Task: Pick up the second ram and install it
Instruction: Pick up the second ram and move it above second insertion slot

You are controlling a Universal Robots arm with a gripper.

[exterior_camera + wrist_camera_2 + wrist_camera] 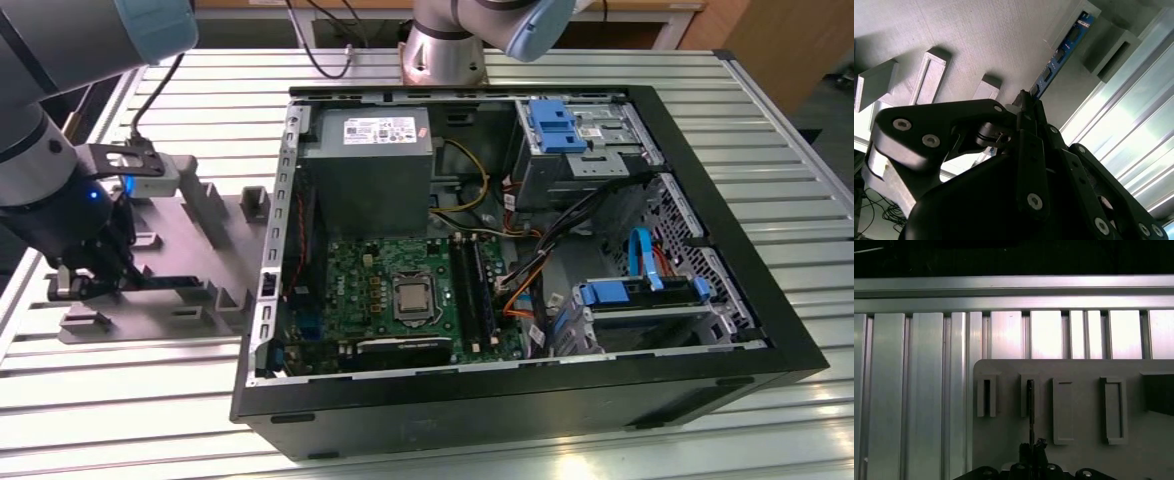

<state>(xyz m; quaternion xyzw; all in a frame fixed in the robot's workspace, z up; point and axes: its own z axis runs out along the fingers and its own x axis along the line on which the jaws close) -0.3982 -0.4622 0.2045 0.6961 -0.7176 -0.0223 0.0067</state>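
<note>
Hand (pixel 1026 101) pinches the second ram (pixel 1061 52), grey slotted blocks (pixel 929 75) alongside.

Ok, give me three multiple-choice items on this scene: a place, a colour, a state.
1. The memory stick is: A in a motherboard slot; B standing in the grey holder's slot; C flat on the table.
2. The drive brackets in the computer case are: A red; B yellow; C blue.
3. The jaws are: A closed on the stick; B wide open; C holding a cable.
Answers: B, both wrist views show it in the holder; C, blue in the exterior view; A, they pinch the stick's edge.
</note>
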